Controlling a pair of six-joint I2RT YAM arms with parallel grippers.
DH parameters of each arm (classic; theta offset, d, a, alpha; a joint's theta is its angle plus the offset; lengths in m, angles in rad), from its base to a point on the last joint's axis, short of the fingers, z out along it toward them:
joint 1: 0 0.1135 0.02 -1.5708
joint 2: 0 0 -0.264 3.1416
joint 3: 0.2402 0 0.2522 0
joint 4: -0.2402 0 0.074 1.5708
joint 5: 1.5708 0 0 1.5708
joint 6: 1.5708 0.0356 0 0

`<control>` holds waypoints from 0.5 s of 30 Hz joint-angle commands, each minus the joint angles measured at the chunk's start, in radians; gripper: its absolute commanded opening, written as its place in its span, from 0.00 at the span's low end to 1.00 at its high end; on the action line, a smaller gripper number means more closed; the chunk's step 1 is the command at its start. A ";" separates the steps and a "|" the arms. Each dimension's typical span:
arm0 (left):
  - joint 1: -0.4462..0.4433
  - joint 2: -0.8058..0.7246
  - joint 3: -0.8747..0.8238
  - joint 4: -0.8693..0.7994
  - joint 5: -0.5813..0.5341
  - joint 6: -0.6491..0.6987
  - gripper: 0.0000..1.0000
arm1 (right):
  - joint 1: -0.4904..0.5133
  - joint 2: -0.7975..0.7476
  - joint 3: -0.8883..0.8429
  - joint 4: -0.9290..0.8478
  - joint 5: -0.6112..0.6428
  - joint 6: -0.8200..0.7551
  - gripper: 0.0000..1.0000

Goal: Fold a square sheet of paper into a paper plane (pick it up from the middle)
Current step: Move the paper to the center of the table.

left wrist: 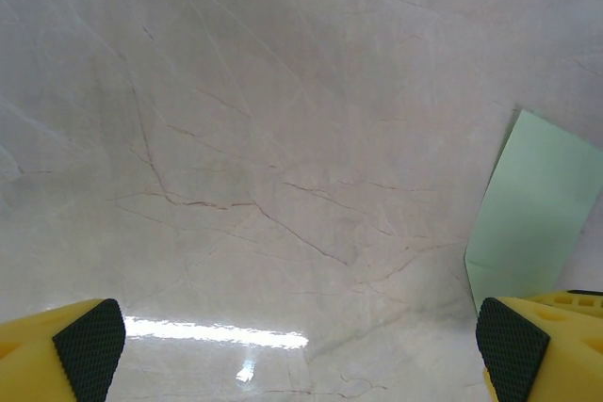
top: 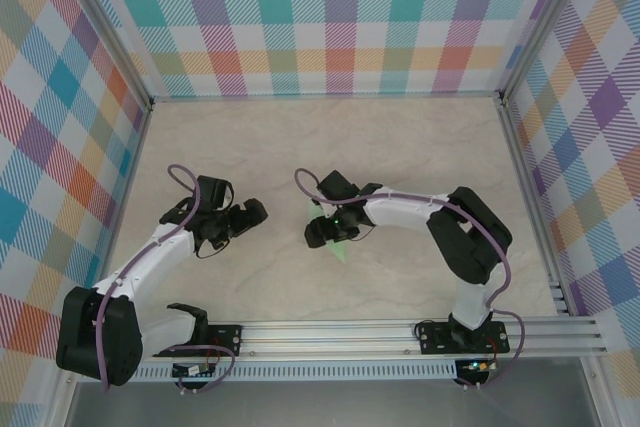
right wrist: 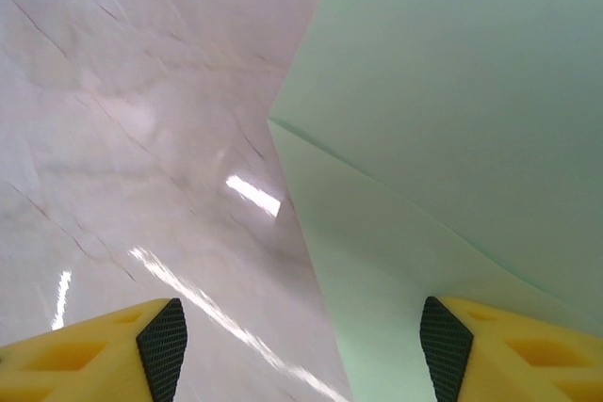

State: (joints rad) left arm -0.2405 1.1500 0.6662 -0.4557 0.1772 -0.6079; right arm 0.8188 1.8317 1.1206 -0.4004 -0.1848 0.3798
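Left: left claw (top: 252, 215) low over marble bench (top: 400, 147), jaws wide apart, nothing between pads (left wrist: 89, 336). Centre: mint paper (top: 341, 250), creased, on bench just right of left claw. Right: right claw (top: 326, 236) above paper edge, jaws apart, unclamped; one pad (right wrist: 445, 345) over paper, other over bench.
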 commanded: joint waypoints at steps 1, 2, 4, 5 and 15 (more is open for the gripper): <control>0.018 -0.011 -0.008 0.029 0.041 0.022 0.99 | 0.005 -0.078 0.022 -0.060 -0.026 -0.058 0.71; 0.018 -0.015 -0.011 0.031 0.045 0.023 0.99 | 0.006 -0.101 0.031 -0.053 0.000 0.004 0.71; 0.017 -0.022 -0.015 0.038 0.056 0.018 0.99 | 0.008 -0.150 0.021 -0.040 0.106 0.168 0.72; 0.017 -0.025 -0.019 0.042 0.063 0.014 0.99 | 0.008 -0.171 0.011 -0.047 0.163 0.273 0.73; 0.013 -0.013 -0.014 0.050 0.097 0.010 0.99 | 0.090 -0.166 0.019 -0.114 0.326 0.701 0.76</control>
State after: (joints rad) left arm -0.2405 1.1416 0.6548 -0.4118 0.2497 -0.6090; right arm 0.8902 1.6478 1.1202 -0.4564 0.0658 0.9443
